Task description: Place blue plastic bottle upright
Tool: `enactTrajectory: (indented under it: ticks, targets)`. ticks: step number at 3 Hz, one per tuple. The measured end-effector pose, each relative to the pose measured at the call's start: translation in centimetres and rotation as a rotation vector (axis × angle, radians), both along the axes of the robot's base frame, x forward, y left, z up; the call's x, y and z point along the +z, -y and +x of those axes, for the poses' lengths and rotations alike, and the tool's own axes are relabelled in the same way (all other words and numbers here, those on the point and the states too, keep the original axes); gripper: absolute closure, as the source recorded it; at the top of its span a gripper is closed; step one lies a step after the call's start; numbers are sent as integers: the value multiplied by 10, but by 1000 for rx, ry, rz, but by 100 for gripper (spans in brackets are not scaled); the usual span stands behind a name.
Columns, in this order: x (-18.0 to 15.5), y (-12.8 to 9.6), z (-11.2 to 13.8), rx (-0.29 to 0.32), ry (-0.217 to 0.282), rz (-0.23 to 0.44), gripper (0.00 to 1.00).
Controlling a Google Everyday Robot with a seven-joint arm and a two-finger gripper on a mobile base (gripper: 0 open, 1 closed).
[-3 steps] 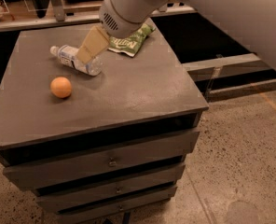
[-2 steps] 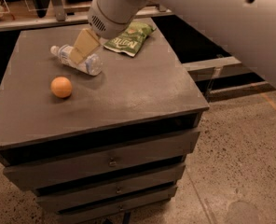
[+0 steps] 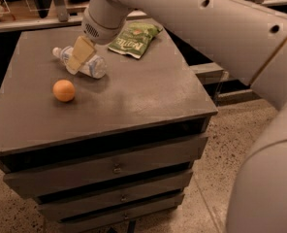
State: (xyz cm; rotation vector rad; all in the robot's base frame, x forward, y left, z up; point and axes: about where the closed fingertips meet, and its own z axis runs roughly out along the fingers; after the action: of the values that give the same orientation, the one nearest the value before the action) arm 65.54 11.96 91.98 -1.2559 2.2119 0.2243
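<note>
Overhead, arm slants down, pincer over lying blue plastic bottle.

Gripper down over the blue plastic bottle, hiding its middle, big white arm cut off at top and right edges, green snack bag partly behind the arm, grey cabinet cut off at the bottom
</note>
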Motion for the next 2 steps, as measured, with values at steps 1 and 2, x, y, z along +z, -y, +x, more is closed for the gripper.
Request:
enactTrajectory:
  ticks: [1,2]
  targets:
    - [-14,-18,12,17,-23,-29,0]
    - [-27,-34,25,33,-46,-55,0]
